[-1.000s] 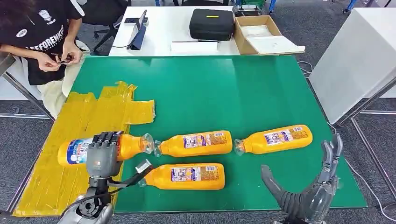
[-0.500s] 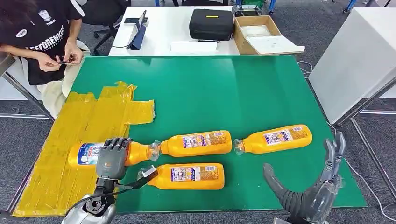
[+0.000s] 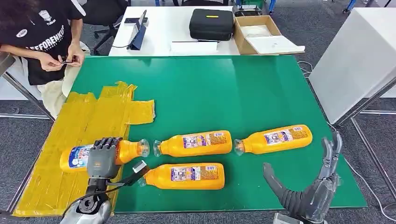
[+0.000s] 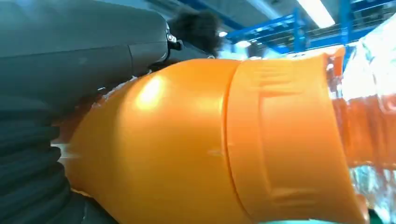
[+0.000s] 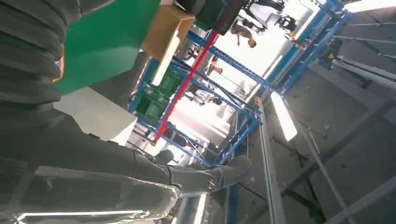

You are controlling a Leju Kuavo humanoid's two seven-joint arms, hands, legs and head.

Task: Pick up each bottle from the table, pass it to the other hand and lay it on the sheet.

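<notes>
The left hand, its fingers wrapped over the orange bottle, has carried it back toward the counter's left edge onto the yellow sheet, so release looks near, while the right hand waits with fingers spread wide.

Partial white lettering "EFORENK" on the person's black shirt.

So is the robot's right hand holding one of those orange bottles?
No, the right hand hangs open over the table's near edge with spread fingers, apart from every bottle.
</notes>
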